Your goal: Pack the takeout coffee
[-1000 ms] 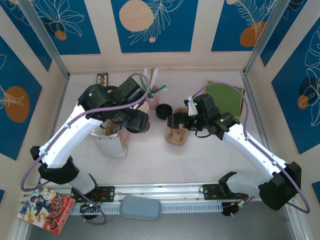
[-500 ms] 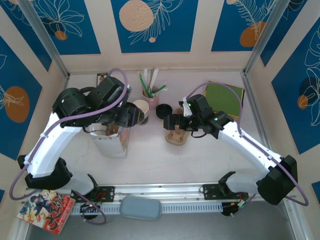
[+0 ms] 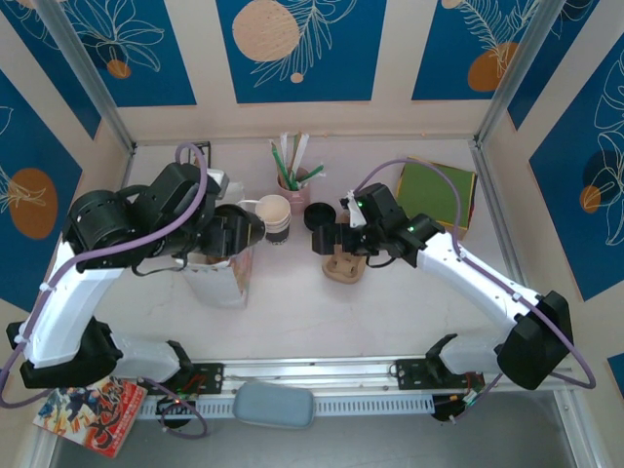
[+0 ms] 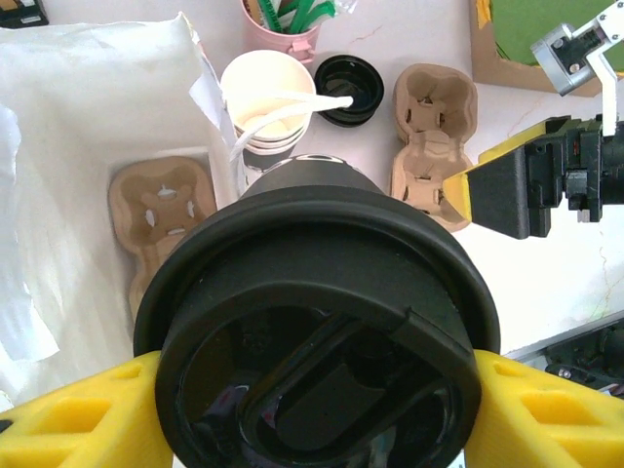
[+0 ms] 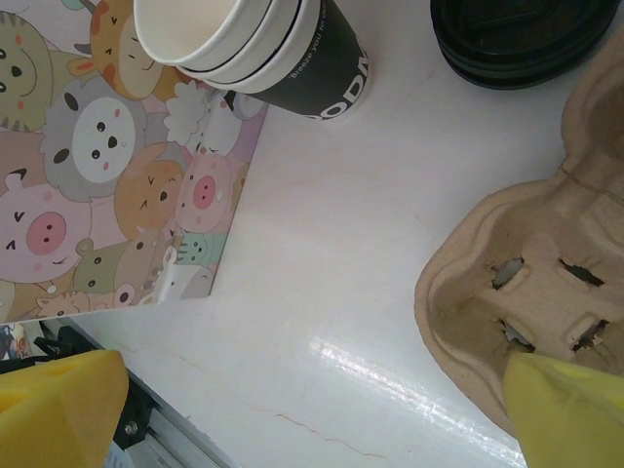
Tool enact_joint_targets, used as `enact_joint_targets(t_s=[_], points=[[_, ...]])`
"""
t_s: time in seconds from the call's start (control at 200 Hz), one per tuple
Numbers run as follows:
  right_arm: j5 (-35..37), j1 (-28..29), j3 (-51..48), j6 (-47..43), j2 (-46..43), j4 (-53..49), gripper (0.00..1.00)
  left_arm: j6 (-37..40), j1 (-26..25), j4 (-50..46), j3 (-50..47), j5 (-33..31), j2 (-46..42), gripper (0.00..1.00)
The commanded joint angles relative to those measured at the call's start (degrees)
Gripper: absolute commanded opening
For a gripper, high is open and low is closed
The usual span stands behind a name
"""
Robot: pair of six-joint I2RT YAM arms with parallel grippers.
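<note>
Beside the bag (image 4: 88, 117) rim, the left pincer (image 4: 312, 419) pinched the coffee (image 4: 312, 292) by its sides; the right pincer (image 5: 317, 405) hung spread over the tabletop (image 5: 322, 292). With the tray (image 4: 161, 210) pocket at the cup's 10 o'clock, a straight descent might snag the rim and tip it.

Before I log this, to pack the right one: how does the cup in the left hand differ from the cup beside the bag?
The held cup wears a black lid; the standing cup is open. The left hand grips the held cup off the table; the standing cup rests on it, nested in others. Both are mouth-up.
</note>
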Motion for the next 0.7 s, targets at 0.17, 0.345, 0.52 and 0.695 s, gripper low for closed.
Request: enact_joint_targets(t_s=[0.17, 0.345, 0.52, 0.695], points=[[1.28, 1.49, 2.05, -0.34, 0.77, 0.11, 0.99, -2.20, 0.24, -9.93, -2.99, -0.29, -3.90, 0.61], [1.59, 2.30, 2.17, 0.06, 1.12, 0.43, 0.99, -2.79, 0.37, -9.90, -3.27, -2.27, -5.71, 0.61], [2.22, 3.18, 2.36, 0.32, 1.28, 0.11, 0.99, -2.20, 0.54, -9.93, -2.39, -2.89, -5.20, 0.61], [2.96, 3.48, 2.16, 0.50, 0.85, -0.40, 0.99, -2.23, 0.97, -9.88, -2.96, -4.92, -6.69, 0.60]])
